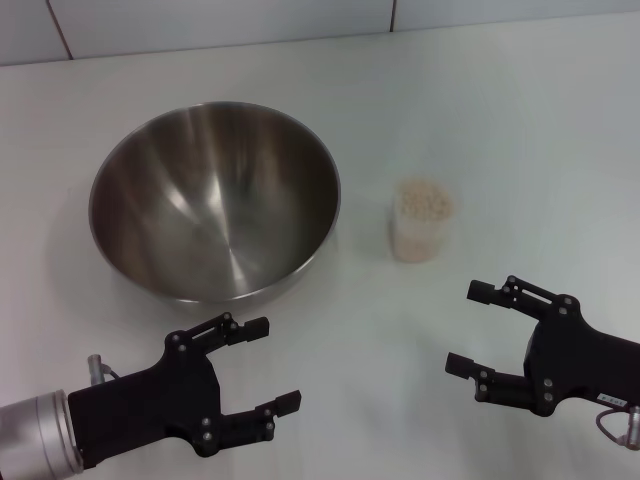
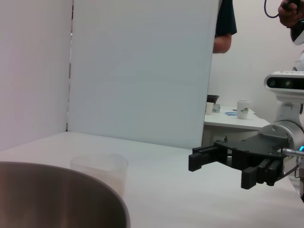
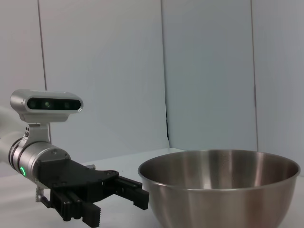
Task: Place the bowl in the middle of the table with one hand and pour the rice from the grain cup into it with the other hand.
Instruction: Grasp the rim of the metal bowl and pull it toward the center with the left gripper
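The steel bowl [image 1: 215, 200] stands empty on the white table [image 1: 530, 120], left of centre. The grain cup [image 1: 421, 232], full of rice [image 1: 422, 200], stands upright just to the bowl's right, apart from it. My left gripper [image 1: 272, 365] is open and empty, low over the table in front of the bowl. My right gripper [image 1: 470, 328] is open and empty, in front of the cup and a little to its right. The left wrist view shows the bowl's rim [image 2: 61, 187], the cup [image 2: 99, 168] and the right gripper [image 2: 219, 168]. The right wrist view shows the bowl [image 3: 221, 194] and the left gripper [image 3: 116, 209].
White wall panels [image 1: 220, 20] close the table's far edge. Beyond a panel's edge, the left wrist view shows a side table with cups [image 2: 232, 116] and a person [image 2: 223, 26].
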You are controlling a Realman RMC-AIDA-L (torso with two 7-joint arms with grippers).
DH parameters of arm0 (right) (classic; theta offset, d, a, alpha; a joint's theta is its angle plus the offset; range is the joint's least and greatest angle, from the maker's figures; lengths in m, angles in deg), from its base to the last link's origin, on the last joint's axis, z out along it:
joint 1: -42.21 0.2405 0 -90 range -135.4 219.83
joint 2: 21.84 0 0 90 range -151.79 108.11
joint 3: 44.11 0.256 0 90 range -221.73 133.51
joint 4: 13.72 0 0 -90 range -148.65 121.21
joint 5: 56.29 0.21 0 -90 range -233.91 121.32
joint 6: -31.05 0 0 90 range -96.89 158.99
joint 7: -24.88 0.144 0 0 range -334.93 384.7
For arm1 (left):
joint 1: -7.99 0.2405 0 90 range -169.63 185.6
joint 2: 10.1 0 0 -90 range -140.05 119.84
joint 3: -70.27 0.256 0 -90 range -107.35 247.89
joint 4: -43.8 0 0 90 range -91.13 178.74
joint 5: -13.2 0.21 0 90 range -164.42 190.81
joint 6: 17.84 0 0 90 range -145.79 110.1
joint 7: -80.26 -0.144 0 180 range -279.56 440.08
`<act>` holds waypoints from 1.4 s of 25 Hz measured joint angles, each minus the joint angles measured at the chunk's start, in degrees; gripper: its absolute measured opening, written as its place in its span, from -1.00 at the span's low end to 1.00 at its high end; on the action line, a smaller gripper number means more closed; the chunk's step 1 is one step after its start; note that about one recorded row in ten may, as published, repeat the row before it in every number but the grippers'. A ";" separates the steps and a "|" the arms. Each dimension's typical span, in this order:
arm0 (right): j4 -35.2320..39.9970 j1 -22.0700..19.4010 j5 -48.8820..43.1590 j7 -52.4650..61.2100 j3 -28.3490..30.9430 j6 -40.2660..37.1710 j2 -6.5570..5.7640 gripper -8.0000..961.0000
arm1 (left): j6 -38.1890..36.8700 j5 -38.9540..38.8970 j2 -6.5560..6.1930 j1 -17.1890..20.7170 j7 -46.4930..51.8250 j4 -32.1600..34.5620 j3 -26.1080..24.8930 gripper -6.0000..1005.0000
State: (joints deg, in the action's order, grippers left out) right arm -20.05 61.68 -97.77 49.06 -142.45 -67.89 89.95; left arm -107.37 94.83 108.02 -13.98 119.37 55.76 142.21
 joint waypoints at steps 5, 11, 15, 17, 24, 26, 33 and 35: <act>0.00 0.03 0.00 0.00 0.00 0.01 0.00 0.71 | -0.04 0.00 0.00 0.00 0.15 0.00 0.11 0.66; 0.00 -0.07 0.06 -0.28 0.00 0.00 0.09 0.71 | -5.03 -0.40 0.00 1.05 0.01 1.75 -1.27 0.66; 0.00 -0.04 0.10 -0.34 0.00 0.00 0.17 0.71 | -13.00 -3.93 0.54 3.29 3.83 7.64 -10.04 0.66; 0.00 -0.01 0.08 -0.25 0.00 -0.01 0.20 0.71 | -12.80 -6.31 0.47 3.05 10.93 10.26 -13.55 0.66; 0.00 -0.15 0.06 -0.14 0.00 -0.02 0.28 0.71 | 7.90 -6.80 0.68 6.26 39.21 35.70 -13.90 0.64; 0.00 -0.24 0.08 -0.15 0.00 -0.01 0.27 0.71 | 16.53 -5.22 0.48 7.89 47.99 42.27 -10.99 0.63; -0.15 -0.49 0.33 -0.27 -0.03 0.01 0.26 0.71 | 28.99 25.84 0.32 9.23 85.44 63.06 -2.06 0.59; -0.13 -0.49 0.35 -0.34 -0.02 0.01 0.26 0.71 | 28.54 34.07 0.33 8.04 92.27 64.72 0.09 0.57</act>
State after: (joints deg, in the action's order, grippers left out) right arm -20.18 61.19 -97.42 48.71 -142.48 -67.88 90.21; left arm -78.83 128.90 108.35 -5.94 211.64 120.48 142.31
